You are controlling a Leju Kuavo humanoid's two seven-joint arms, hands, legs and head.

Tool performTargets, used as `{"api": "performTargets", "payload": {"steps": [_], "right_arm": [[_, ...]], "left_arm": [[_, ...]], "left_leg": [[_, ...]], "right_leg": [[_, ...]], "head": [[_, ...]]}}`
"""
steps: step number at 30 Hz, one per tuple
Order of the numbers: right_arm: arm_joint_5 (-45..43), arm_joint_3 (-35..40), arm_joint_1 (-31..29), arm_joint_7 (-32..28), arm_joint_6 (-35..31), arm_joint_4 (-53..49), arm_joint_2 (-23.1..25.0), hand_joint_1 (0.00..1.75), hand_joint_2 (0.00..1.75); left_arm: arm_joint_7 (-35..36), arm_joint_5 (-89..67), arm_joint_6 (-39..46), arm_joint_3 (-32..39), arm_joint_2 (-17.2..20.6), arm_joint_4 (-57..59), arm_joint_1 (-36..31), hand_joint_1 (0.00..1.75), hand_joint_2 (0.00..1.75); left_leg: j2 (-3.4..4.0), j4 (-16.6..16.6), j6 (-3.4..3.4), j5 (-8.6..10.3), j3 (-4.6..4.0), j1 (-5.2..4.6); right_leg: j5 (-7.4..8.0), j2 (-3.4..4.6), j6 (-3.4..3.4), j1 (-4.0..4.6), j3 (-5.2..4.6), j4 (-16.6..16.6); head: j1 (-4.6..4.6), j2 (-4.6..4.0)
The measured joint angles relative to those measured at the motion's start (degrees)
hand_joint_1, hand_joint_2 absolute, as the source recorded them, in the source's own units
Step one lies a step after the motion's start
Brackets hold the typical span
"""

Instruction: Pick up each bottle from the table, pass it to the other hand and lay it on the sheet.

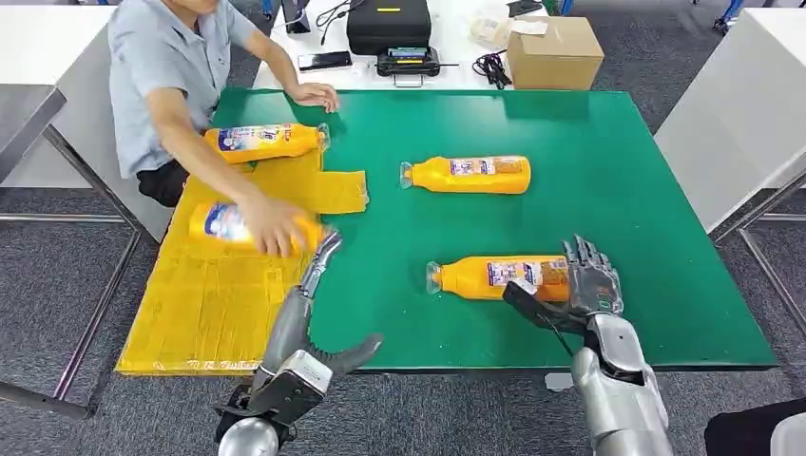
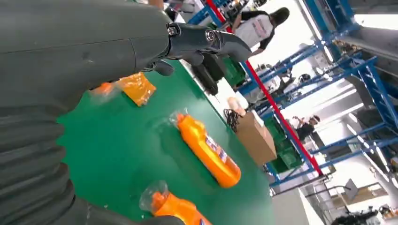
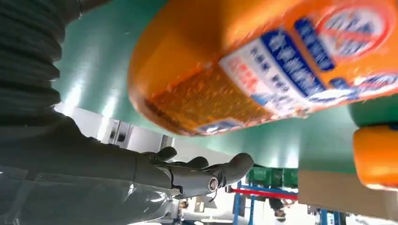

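Note:
Two orange bottles lie on the green table (image 1: pixel 618 171): a far bottle (image 1: pixel 470 174) (image 2: pixel 209 152) in the middle and a near bottle (image 1: pixel 494 276) (image 3: pixel 263 65) by the front edge. My right hand (image 1: pixel 582 285) (image 3: pixel 187 176) sits at the near bottle's base end, thumb in front and fingers behind it, spread and not closed on it. Holding nothing, my left hand (image 1: pixel 312 318) (image 2: pixel 202 40) reaches open toward the yellow sheet (image 1: pixel 214 304) (image 2: pixel 136 86). Two more bottles lie on the sheet, a far one (image 1: pixel 261 142) and a near one (image 1: pixel 223 224).
A person sits at the table's far left, one hand (image 1: pixel 276 226) on the near sheet bottle and the other (image 1: pixel 318 95) on the table's back edge. A cardboard box (image 1: pixel 554 52) and a black case (image 1: pixel 388 24) sit on the white table behind.

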Motion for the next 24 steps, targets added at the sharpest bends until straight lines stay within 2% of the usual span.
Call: {"api": "performTargets", "payload": {"steps": [10, 24], "right_arm": [[0.2, 1.6, -2.8, -1.2, -2.5, 6.2, 0.0, 0.00, 1.75], [-0.8, 4.5, -3.5, -2.3, -2.9, 7.9, 0.6, 0.00, 1.75]], "left_arm": [[0.0, 0.0, -0.2, -0.5, 0.0, 1.9, -1.2, 0.00, 1.75], [0.0, -0.2, -0.3, -1.4, 0.0, 3.0, -1.8, 0.00, 1.75]], "left_leg": [[0.00, 0.0, 0.00, 0.00, 0.00, 0.00], [0.02, 0.0, 0.00, 0.00, 0.07, 0.01]], "right_leg": [[0.00, 0.00, 0.00, 0.00, 0.01, 0.0], [0.00, 0.01, 0.00, 0.01, 0.06, 0.0]], "head": [[0.02, 0.00], [0.00, 0.00]]}}
